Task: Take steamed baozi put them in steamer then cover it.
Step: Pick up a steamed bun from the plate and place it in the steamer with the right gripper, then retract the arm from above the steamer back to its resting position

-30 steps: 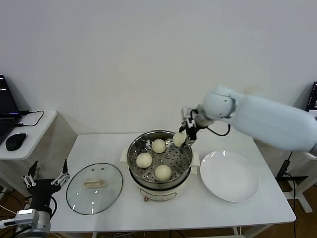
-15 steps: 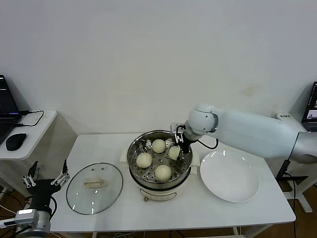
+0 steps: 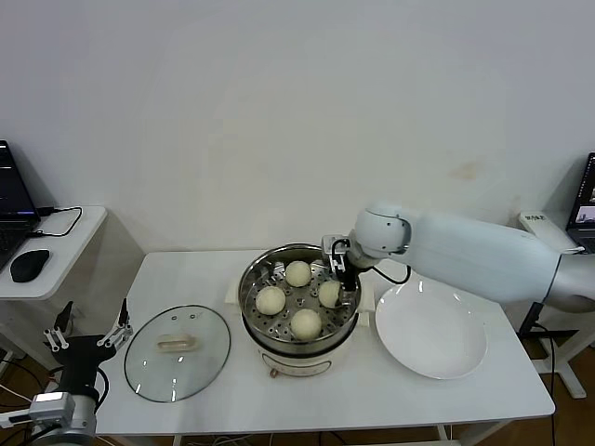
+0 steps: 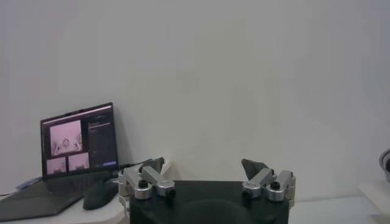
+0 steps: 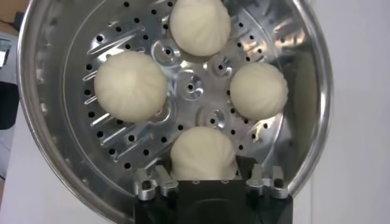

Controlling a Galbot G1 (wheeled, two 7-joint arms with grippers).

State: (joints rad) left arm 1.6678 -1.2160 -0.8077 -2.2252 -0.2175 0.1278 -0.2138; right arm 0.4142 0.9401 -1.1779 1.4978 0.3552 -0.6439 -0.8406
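The steamer (image 3: 247,295) stands mid-table on its cream cooker base. Four baozi lie on its perforated floor: at the back (image 3: 297,273), on the left (image 3: 271,300), at the front (image 3: 306,322) and on the right (image 3: 329,294). My right gripper (image 3: 336,277) reaches down inside the steamer's right side. In the right wrist view (image 5: 205,169) it is open around the right-hand baozi (image 5: 203,152), which rests on the steamer floor (image 5: 122,140). The glass cover (image 3: 177,351) lies flat on the table to the steamer's left. My left gripper (image 3: 88,336) is parked low at the far left, open and empty (image 4: 205,167).
An empty white plate (image 3: 430,330) lies to the right of the steamer. A side table at the far left holds a laptop (image 3: 11,209) and a mouse (image 3: 29,265). The wall stands close behind the table.
My right gripper has carried the fourth baozi from above the steamer's rim down onto the steamer floor on the right side. The left arm has not moved.
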